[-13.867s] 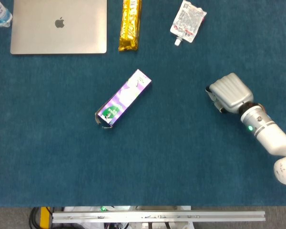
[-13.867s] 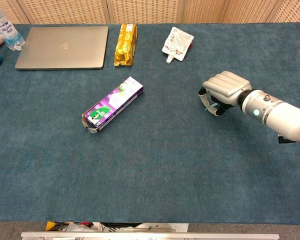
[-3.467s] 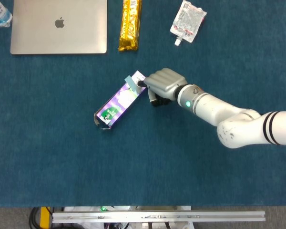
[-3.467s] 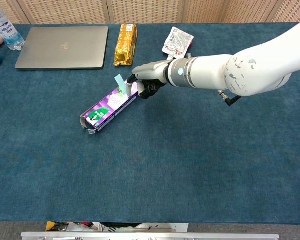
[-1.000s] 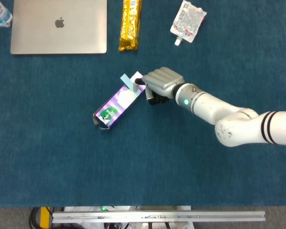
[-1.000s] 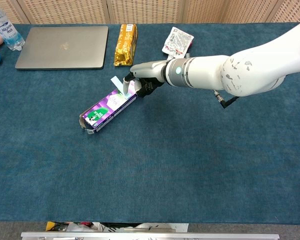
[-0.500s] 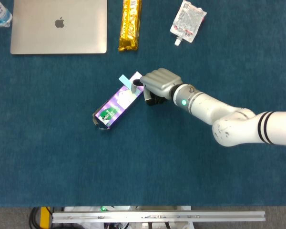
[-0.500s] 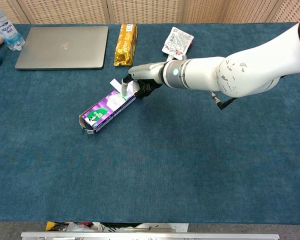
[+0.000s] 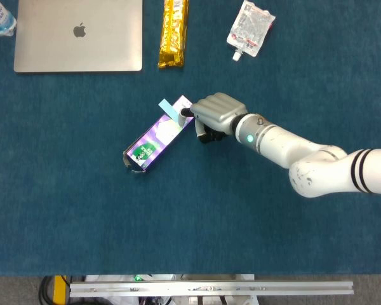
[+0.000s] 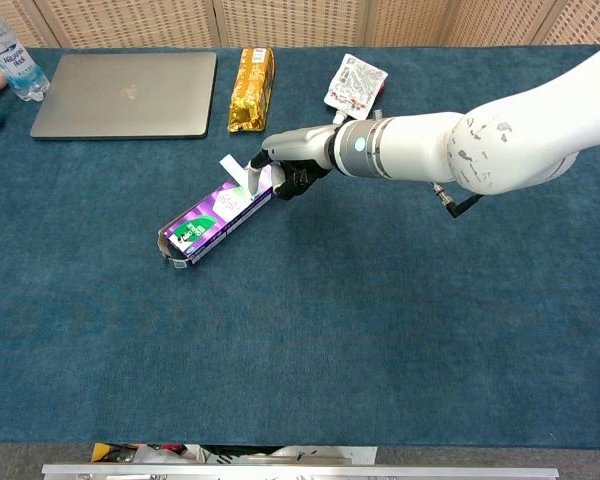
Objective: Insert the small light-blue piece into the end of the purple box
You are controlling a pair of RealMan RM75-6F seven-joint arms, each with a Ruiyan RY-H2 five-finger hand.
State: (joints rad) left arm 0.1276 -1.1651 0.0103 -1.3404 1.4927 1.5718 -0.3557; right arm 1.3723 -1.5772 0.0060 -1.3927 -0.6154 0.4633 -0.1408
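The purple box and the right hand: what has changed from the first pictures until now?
The right hand travelled from the table's right side to the far end of the purple box, carrying the light-blue piece, which it now holds against that end. The box shifted only slightly. The laptop, gold snack bar and white pouch stayed where they were.

Purple box lying diagonally, light-blue piece (tilted) at its far end
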